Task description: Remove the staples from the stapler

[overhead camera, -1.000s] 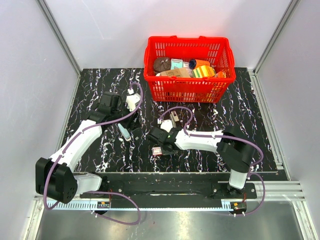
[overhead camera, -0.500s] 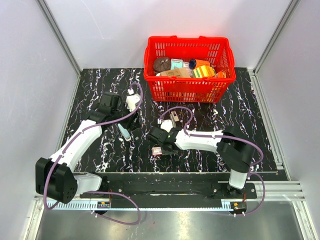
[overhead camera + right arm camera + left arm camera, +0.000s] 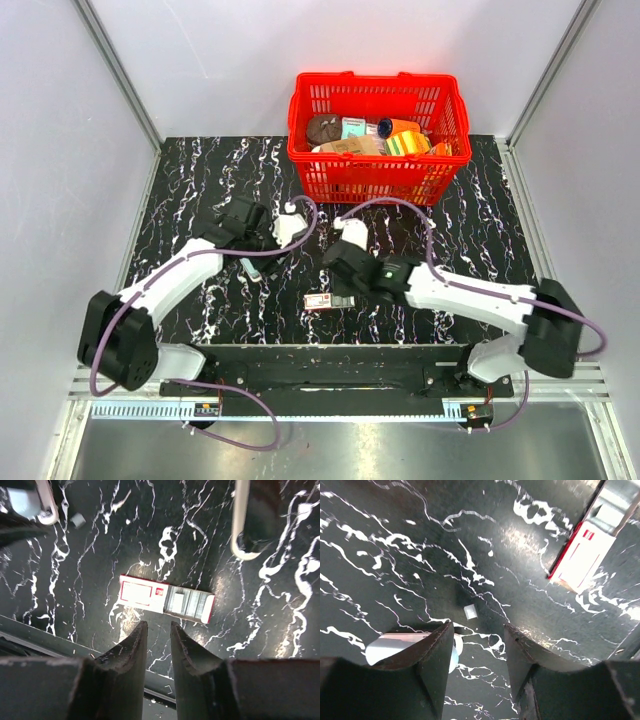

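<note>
Pale-blue and mostly hidden, the stapler (image 3: 395,647) lies on the black marble table (image 3: 190,180), left of its middle. It is tucked behind one finger of my left gripper (image 3: 477,630), so I see only its two ends. Those fingers stand apart and grip nothing. Between them is bare marble and a small white scrap (image 3: 470,611) that I cannot identify. Further right, near the table's front edge, lies a red-and-white box (image 3: 167,599) with its tray slid out and silvery rows inside. My right gripper (image 3: 159,625) hovers over it, fingers almost together with a slim gap, empty. A dark thing with a rounded cream rim is cut off at the top of that wrist view. A red basket (image 3: 370,175) stands at the back edge, its contents jumbled.
</note>
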{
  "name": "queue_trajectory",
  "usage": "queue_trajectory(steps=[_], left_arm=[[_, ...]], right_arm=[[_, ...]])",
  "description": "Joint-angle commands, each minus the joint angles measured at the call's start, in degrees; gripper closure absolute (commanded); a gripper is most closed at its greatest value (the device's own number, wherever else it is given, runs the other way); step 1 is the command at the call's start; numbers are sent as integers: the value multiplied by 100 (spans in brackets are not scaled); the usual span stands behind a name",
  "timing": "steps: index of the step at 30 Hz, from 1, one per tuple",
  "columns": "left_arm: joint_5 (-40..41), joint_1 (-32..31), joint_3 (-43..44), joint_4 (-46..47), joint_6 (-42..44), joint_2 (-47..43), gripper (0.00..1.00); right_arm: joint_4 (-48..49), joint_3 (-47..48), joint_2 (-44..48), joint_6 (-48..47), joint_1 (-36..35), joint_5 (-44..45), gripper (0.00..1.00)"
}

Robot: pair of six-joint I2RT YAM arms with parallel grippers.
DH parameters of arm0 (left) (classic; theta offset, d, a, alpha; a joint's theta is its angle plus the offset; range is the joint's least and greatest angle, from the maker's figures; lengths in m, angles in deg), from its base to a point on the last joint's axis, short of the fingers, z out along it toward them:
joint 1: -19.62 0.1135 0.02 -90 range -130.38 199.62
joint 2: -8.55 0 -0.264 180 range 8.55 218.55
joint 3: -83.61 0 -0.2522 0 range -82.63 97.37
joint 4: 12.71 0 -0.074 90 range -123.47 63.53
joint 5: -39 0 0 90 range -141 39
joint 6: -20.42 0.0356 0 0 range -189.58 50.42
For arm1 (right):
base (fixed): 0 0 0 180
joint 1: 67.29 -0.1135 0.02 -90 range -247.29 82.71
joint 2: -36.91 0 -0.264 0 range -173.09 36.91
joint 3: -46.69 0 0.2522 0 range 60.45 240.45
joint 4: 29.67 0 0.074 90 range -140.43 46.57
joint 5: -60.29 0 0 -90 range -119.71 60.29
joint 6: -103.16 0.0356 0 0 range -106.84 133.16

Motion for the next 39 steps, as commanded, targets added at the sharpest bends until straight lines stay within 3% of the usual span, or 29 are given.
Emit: queue_trajectory(steps=[1,9,23,39], left_arm=[[601,-146,-133,98,221,372,51],[1348,-515,-265,370,-289,794,50],[1814,-674,139,511,-782,1787,49],[1253,-674,192,476,-844,1656,50]], right_arm=[[389,-591,661,-263,303,261,70],[942,-1506,1040,-114,445,94,70],[1109,-1682,1154,-149,559,-73,70],[1206,-1770,1224,-166,665,-214,71]])
